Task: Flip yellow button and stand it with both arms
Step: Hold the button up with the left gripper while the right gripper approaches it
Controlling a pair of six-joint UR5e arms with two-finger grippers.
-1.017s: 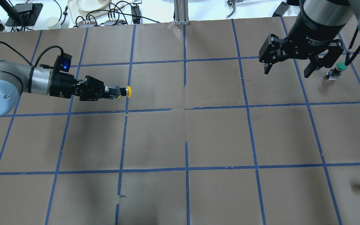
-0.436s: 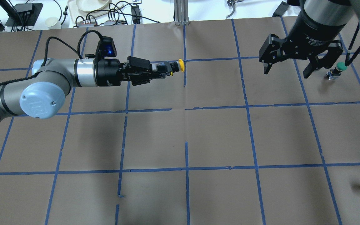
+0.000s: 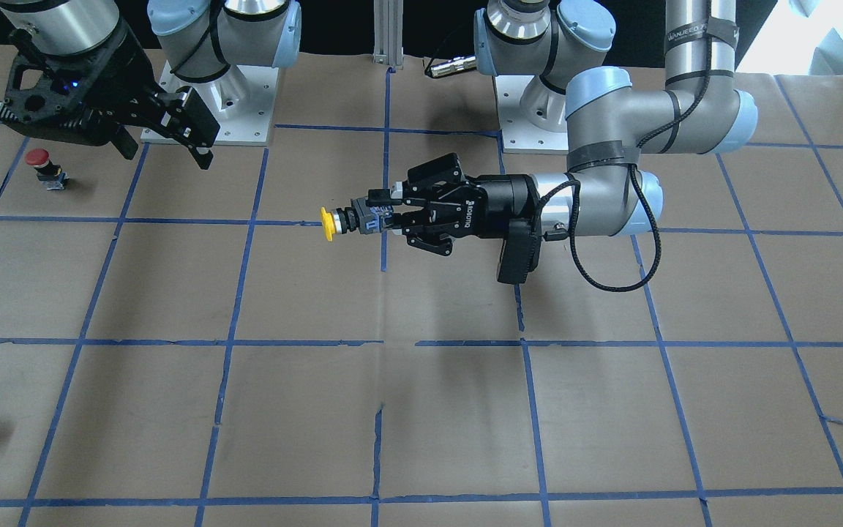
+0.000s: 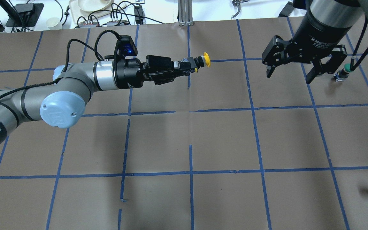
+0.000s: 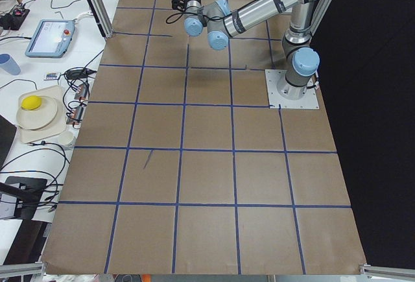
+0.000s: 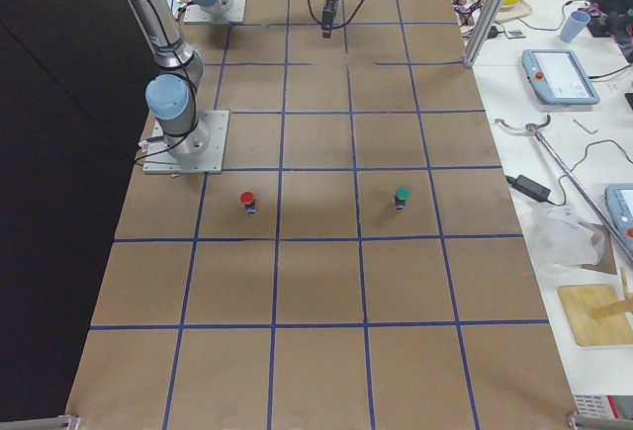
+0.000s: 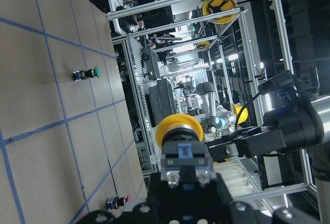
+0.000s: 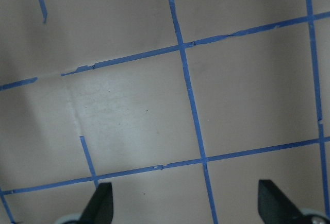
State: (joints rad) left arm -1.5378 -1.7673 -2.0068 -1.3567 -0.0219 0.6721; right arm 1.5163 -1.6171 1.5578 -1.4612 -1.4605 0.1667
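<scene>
While the left gripper (image 4: 188, 64) clamps the yellow button (image 4: 205, 59) by its body, a hand-over looks due.
The button hangs sideways over the table's (image 4: 222, 140) far middle, cap toward the right gripper (image 4: 288, 75), which gapes empty, well apart; it probably must approach and take the cap.

White "ROBOTIQ" is showing on the left gripper (image 3: 383, 217) body. "2F Adaptive" is reading partly on the right gripper (image 4: 288, 76) collar. A "WANJEED" strap (image 3: 692, 31) is wrapping the left arm (image 3: 612, 194).
</scene>
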